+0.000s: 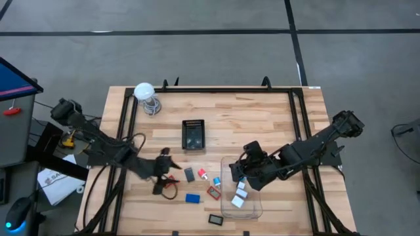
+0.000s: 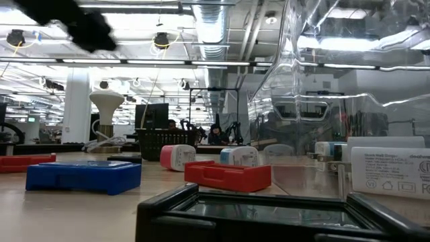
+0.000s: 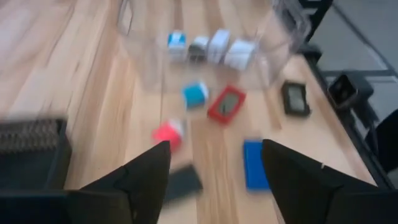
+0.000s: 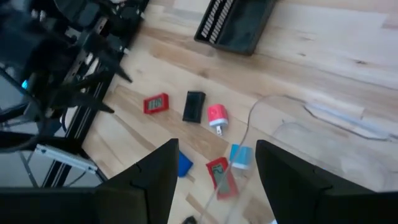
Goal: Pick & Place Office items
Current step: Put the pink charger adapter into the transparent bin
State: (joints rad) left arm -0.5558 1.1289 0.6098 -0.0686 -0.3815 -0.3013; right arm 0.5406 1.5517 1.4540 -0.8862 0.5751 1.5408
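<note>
1. Wood table point(image 1: 262, 111), lab w/ ceiling ducts behind.
2. Office items point(image 1: 203, 183): small red/blue/black/white bits, table's 6 o'clock.
3. I see left gripper point(image 3: 214, 180) and right gripper point(image 4: 217, 174) wide apart, holding nothing.

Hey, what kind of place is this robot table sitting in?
Probably a robotics lab or open workshop: exposed ceiling ducts and strip lights overhead, a person seated at a workstation behind the wooden table.

Pale wooden table point(image 1: 262, 111) with visible grain, glossy clear plastic box point(image 1: 252, 208), black mesh tray point(image 1: 193, 134).
</note>
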